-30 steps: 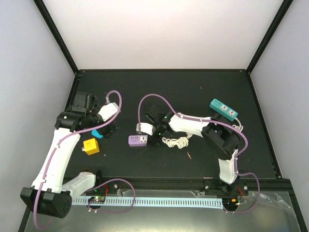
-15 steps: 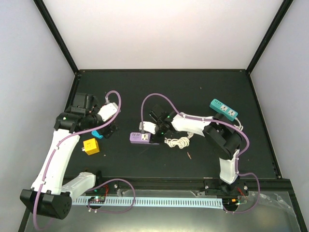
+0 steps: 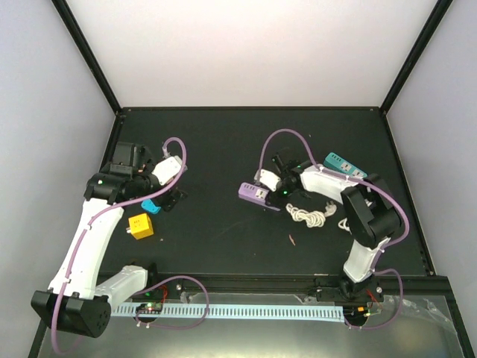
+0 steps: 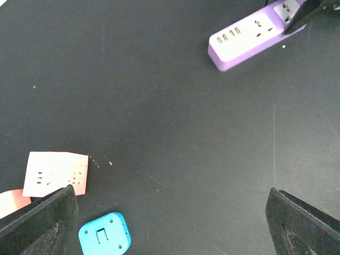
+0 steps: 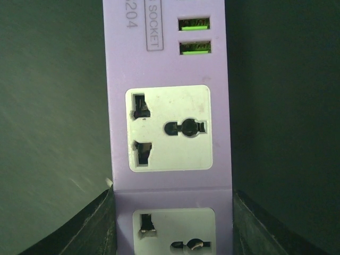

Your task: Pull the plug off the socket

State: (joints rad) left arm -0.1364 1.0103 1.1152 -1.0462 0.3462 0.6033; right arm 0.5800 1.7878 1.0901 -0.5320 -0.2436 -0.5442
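Right of centre on the table point(image 3: 223, 134) from above, the purple socket strip point(image 3: 252, 192) lies with the right gripper point(image 3: 273, 195) at its end, a white cord point(image 3: 309, 216) coiled near and a teal strip point(image 3: 344, 165) farther right. From the left wrist, the left gripper point(image 4: 170, 220) hangs spread wide, a yellow socket block point(image 4: 56, 173) and cyan adaptor point(image 4: 104, 232) near one finger. From the right wrist, fingers point(image 5: 90, 228) clamp the strip's long sides, both visible sockets point(image 5: 169, 127) empty and no plug in sight; light, hard, smooth, the strip would probably slide unless pinned, and a plug wants gripping by its body, not its soft cord.
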